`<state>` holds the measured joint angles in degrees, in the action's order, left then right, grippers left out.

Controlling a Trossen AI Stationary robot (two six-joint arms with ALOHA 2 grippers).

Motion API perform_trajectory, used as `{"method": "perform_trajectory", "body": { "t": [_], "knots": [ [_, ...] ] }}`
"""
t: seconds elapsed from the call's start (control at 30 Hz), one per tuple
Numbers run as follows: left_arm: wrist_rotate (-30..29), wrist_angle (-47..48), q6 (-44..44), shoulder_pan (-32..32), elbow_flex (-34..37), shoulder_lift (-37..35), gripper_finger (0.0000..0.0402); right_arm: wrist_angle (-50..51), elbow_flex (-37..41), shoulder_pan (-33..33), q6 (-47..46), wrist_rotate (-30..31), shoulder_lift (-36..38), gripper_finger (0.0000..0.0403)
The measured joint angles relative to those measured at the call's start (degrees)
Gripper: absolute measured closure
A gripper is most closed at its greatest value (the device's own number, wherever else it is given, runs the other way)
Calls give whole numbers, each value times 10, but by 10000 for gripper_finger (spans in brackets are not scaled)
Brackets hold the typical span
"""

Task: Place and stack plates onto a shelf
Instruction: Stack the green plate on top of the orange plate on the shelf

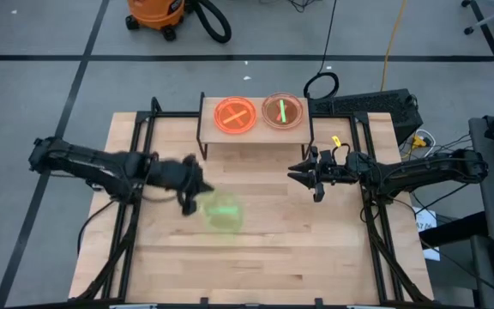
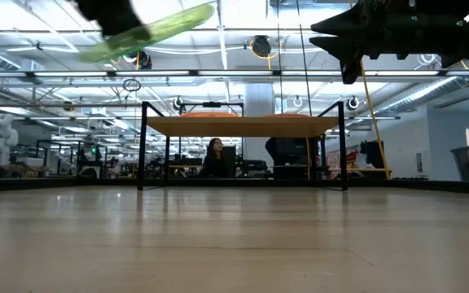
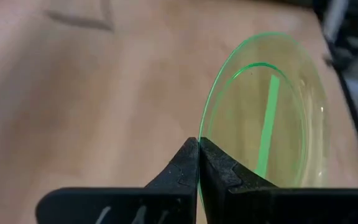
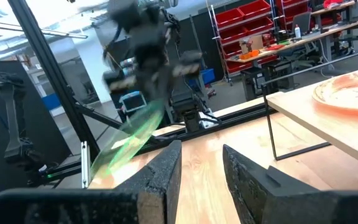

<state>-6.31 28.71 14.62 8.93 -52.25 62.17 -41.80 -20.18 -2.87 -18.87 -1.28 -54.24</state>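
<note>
Two plates already sit side by side on the low light-wood shelf on thin black legs (image 1: 256,130): an orange translucent round plate (image 1: 235,116) and a second, paler orange-pink plate with a green streak (image 1: 282,112). High view: the left claw (image 1: 197,196) is pinched on the rim of a neon-green translucent plastic plate (image 1: 221,212), which hangs just beyond its tips, toward the table's middle, well short of the shelf. The right claw (image 1: 307,176) waits near the shelf's right leg, empty, fingers a little apart. Low view: the green plate (image 2: 149,31) rides high and tilted, clear of the tabletop (image 2: 234,236) and above shelf-board height (image 2: 243,126). Left wrist view: the two dark fingers (image 3: 182,171) meet on the rim of the green plate (image 3: 272,112), only a thin edge grip, with the plate cantilevered ahead. Right wrist view: the right claw's fingers (image 4: 160,171) are parted, nothing between; the left claw and plate (image 4: 132,140) show ahead, the shelf corner (image 4: 303,102) off to the side. Judgement: carry slowly, since an edge pinch may let the plate pivot; level it before reaching the shelf, keep it above the seated rims, centre it over one of them, and lower until nested before releasing.
</note>
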Motion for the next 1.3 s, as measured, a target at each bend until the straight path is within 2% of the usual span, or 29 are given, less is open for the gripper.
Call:
{"method": "perform_trajectory", "body": {
  "t": [0.17,0.3,0.47,0.6,0.87,1.07,1.3],
  "knots": [
    [0,8,-83,-131,-69,0,398,0,0,0,4,0,0,302],
    [30,-1,-123,-253,-115,13,398,0,0,0,16,0,0,302],
    [140,-52,-125,-388,-151,82,399,0,0,0,22,1,0,302],
    [161,-59,-115,-464,-198,159,399,0,0,0,26,0,0,302],
    [169,-54,-96,-538,-275,261,399,-3,0,0,26,-2,0,302],
    [169,-40,-102,-568,-279,296,399,-8,0,0,40,-2,0,302],
    [188,-39,-114,-572,-279,313,399,-24,0,0,50,-2,0,302]
  ]
}}
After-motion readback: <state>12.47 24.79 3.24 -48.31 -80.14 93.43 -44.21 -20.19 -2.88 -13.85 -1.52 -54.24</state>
